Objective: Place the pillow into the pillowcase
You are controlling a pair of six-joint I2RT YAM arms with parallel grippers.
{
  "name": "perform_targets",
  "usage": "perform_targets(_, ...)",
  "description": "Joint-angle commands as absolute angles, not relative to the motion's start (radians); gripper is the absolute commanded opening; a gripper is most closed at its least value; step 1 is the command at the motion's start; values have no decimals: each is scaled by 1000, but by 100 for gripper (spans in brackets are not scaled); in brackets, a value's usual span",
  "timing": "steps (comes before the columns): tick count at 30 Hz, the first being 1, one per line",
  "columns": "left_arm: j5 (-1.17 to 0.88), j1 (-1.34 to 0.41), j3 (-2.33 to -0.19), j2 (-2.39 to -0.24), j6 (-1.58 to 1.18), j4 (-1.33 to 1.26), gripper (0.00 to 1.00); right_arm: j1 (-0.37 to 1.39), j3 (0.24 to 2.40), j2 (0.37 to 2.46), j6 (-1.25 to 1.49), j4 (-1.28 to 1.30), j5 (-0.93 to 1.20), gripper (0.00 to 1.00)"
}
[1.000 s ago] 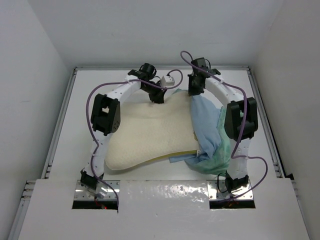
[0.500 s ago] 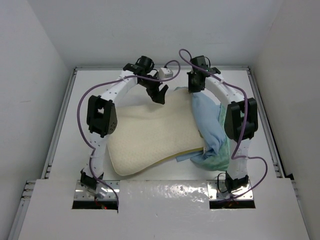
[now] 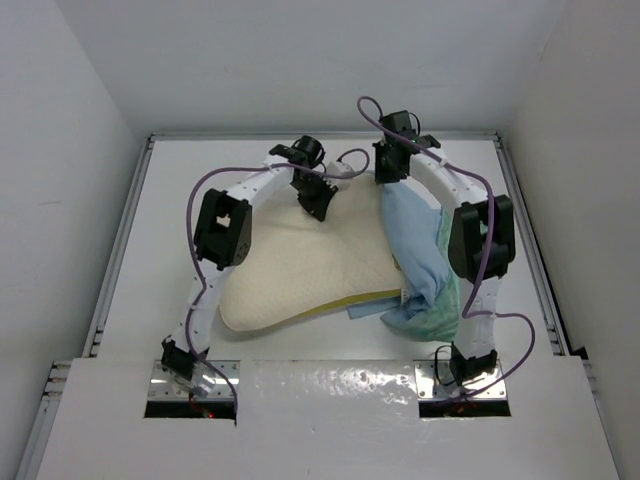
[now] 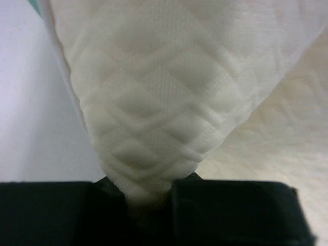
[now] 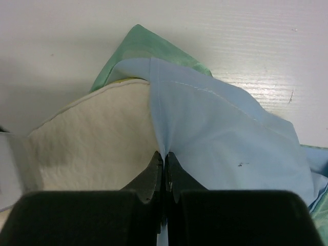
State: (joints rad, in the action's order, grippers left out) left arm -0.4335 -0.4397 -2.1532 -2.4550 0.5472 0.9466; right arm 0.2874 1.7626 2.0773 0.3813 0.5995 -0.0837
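While the left end effector [image 4: 148, 195] clamps the pillow [image 3: 300, 270] and the right end effector [image 5: 165, 161] pinches the pillowcase [image 3: 415, 250] hem, insertion seems underway; next, drive the pillow rightward.

Robot lab cell; plain white walls [image 3: 300, 70], white table [image 3: 150, 240], bolted arms [image 3: 478, 240]

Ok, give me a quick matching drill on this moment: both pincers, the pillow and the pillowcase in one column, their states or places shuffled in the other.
Column one:
1. left pincer
2. right pincer
3. pillow
4. pillowcase

Column two:
A. sea-green outside, light blue inside, bunched at the right
B. shut on thin light blue cloth
C. cream, lying left of the blue-green cloth
D. shut on a quilted cream fold

Pairs: 1-D, 2-B, 3-C, 4-A
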Motion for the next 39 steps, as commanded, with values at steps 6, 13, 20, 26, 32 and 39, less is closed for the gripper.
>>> perform_targets(6, -604, -480, -1937, -2212, 827, 937, 0, 287, 1879, 2072, 411, 560, -120, 0)
perform_targets(13, -574, -554, -2019, -2310, 902, 1109, 0, 334, 1922, 2011, 371, 482, -135, 0)
perform_targets(20, -788, -526, -2120, -2273, 833, 1080, 0, 379, 1772, 1947, 371, 402, -121, 15)
perform_targets(26, -750, -505, -2048, -2237, 830, 1058, 0, 351, 1764, 1997, 383, 433, -121, 14)
perform_targets(32, -719, -503, -1987, -2223, 752, 999, 0, 324, 1753, 2020, 388, 472, -141, 4)
perform_targets(39, -658, -503, -1980, -2232, 623, 899, 0, 324, 1720, 2000, 288, 497, -17, 32)
